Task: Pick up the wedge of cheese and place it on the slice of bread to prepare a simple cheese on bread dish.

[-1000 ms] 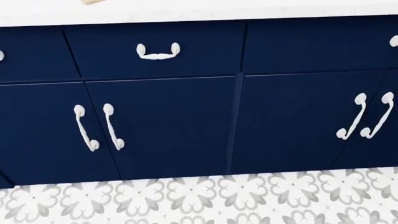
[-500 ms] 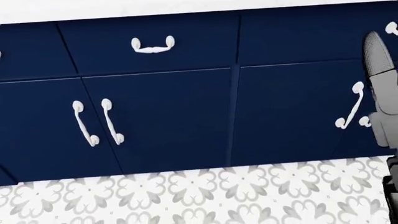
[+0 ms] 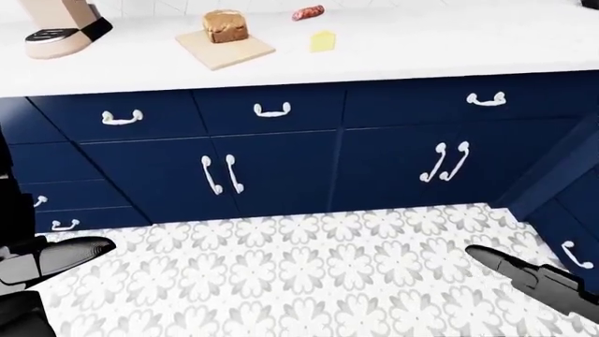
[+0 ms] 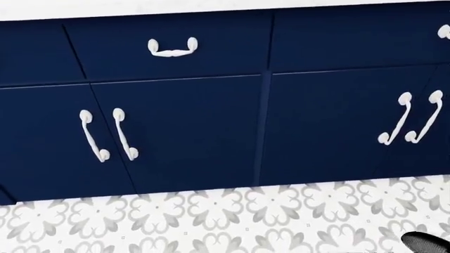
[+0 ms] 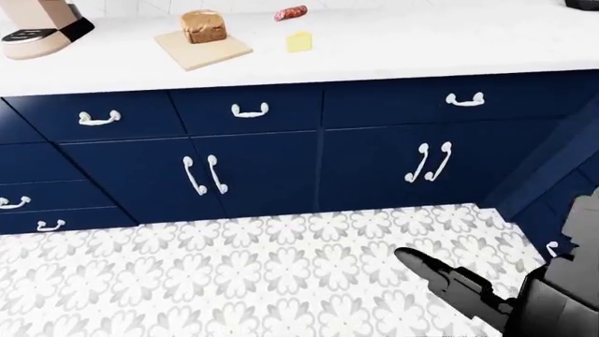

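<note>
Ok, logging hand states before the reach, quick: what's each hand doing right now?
Left hand: low over the floor, holding nothing; open or shut cannot be told.
Right hand: low over the floor, holding nothing; open or shut cannot be told.

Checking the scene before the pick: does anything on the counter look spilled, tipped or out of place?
Nothing stands out. The cheese wedge sits on the white counter, apart from the bread on its cutting board. A sausage lies beyond them. All cabinet doors look shut.
</note>
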You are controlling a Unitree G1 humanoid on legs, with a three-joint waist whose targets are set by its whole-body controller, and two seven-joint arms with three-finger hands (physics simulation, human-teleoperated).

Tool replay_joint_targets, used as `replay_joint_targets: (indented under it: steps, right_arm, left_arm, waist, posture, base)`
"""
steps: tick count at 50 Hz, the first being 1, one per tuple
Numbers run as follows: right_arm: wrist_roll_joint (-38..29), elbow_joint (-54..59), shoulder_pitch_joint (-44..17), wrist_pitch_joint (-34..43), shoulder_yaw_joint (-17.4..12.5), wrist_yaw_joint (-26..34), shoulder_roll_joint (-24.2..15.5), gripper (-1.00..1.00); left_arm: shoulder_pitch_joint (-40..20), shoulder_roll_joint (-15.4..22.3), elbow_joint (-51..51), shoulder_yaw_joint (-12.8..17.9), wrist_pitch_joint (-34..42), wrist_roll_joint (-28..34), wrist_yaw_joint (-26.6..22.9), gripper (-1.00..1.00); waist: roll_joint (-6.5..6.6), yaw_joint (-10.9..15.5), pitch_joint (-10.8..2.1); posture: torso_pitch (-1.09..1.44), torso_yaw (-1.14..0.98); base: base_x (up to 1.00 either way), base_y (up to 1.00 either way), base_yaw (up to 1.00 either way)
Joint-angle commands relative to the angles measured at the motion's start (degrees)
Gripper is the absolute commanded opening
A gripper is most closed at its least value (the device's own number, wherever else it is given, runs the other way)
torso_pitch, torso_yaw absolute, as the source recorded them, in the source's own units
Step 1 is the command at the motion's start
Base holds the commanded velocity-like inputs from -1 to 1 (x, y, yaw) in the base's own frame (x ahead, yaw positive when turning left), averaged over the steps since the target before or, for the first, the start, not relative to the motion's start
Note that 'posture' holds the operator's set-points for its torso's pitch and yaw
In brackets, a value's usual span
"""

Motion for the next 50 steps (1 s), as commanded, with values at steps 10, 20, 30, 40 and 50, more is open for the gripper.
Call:
replay_joint_targets:
  steps: [10, 20, 30, 40, 50]
  right_arm:
    - [2.20, -1.90, -1.80, -0.65, -4.28, -0.46, -0.02, 1.00]
    - [26.10, -1.89, -0.06, 10.63, -9.66, -3.09, -4.72, 1.00]
    - [43.48, -1.90, 2.63, 17.83, -12.42, -6.52, -8.21, 1.00]
    - [37.21, -1.89, 1.16, 19.36, -7.67, -4.57, -8.42, 1.00]
    - [32.05, -1.89, -0.23, 21.57, -4.06, -1.92, -8.64, 1.00]
  left_arm:
    - [-0.67, 0.86, -1.61, 0.59, -1.18, -0.33, -0.19, 1.00]
    - [-0.63, 0.77, -1.61, 0.59, -1.37, -0.26, -0.24, 1.00]
    - [-0.63, 0.65, -1.59, 0.42, -1.46, 0.03, -0.35, 1.00]
    - [-0.57, 0.49, -1.89, 0.27, -1.58, 0.54, -0.52, 1.00]
    - [-0.45, 0.32, -1.95, 0.31, -1.68, 0.65, -0.70, 1.00]
  waist:
    - [-0.06, -0.10, -0.64]
    - [-0.25, -0.07, -0.72]
    - [-0.68, -0.04, -0.36]
    - [-0.59, 0.07, -0.20]
    - [-0.55, 0.13, -0.30]
  posture:
    - [0.00, 0.00]
    - [0.00, 0.00]
    - [0.00, 0.00]
    - [0.00, 0.00]
    - [0.00, 0.00]
  base:
    - [0.00, 0.00, 0.00]
    - [0.00, 0.00, 0.00]
    - [0.00, 0.00, 0.00]
    - [0.00, 0.00, 0.00]
    - [0.00, 0.00, 0.00]
